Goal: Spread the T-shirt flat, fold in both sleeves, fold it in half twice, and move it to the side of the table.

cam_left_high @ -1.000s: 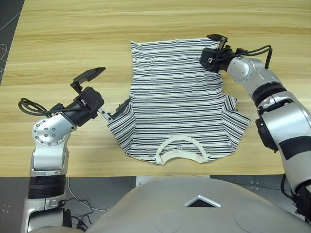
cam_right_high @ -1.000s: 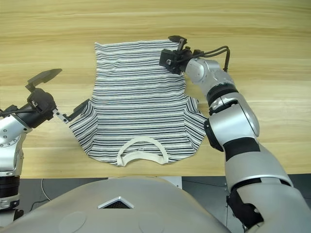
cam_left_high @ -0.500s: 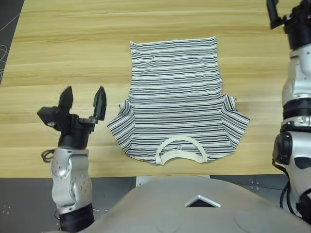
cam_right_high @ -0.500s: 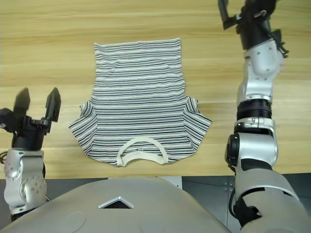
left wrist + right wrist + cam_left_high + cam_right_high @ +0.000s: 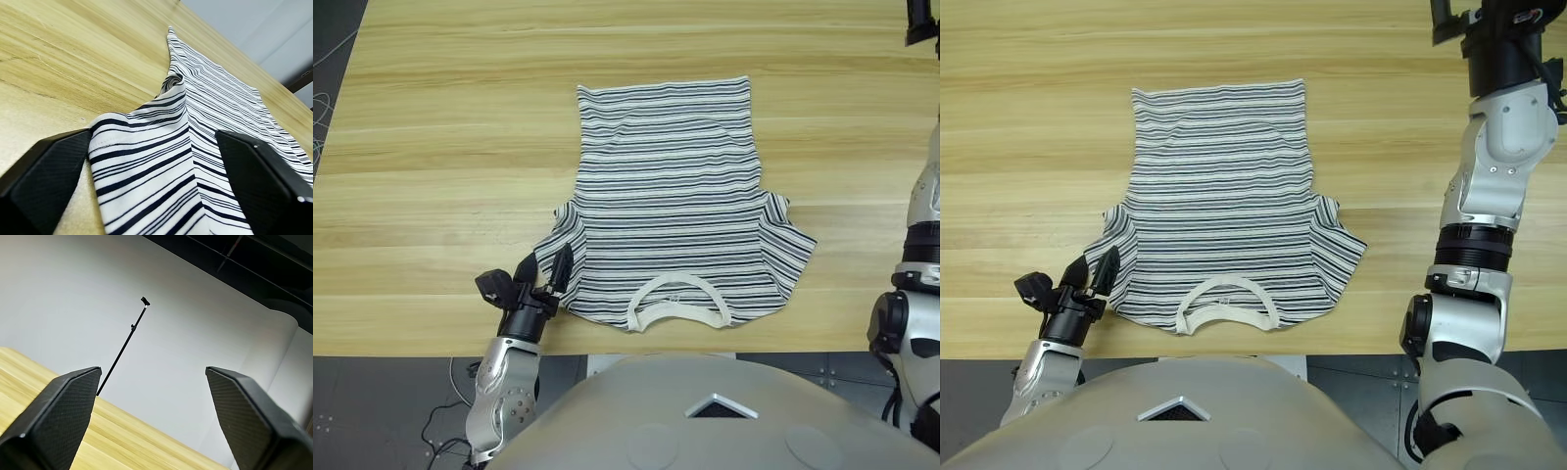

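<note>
Lying between left jaws, T-shirt sleeve (image 5: 146, 152)

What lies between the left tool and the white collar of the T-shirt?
The T-shirt's own striped sleeve and shoulder cloth. In the left wrist view the sleeve's hem sits between the open left tool's fingers.

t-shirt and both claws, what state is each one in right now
T-shirt: spread flat on the table, collar toward the robot, nothing folded in yet
left claw: open, hem of the left sleeve between its fingers
right claw: open, empty, raised clear of the table
</note>
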Robot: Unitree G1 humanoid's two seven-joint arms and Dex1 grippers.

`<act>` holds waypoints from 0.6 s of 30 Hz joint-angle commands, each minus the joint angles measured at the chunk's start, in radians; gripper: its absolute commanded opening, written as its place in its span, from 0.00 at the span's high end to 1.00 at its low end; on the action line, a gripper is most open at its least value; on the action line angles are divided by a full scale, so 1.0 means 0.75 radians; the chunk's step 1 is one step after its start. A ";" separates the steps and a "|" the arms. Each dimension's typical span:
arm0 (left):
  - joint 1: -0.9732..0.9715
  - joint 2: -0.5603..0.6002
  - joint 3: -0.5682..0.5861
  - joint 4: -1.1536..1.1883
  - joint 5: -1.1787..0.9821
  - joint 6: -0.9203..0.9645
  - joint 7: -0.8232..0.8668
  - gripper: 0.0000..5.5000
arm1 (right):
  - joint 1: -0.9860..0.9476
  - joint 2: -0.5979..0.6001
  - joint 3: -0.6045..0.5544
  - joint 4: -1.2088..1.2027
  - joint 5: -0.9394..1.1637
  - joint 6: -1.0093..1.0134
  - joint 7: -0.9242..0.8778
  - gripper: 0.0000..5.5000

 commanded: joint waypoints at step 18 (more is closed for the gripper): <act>-0.021 -0.085 0.051 0.034 0.111 -0.075 0.061 0.85 | 0.046 0.047 0.017 0.017 -0.059 -0.011 0.003 0.28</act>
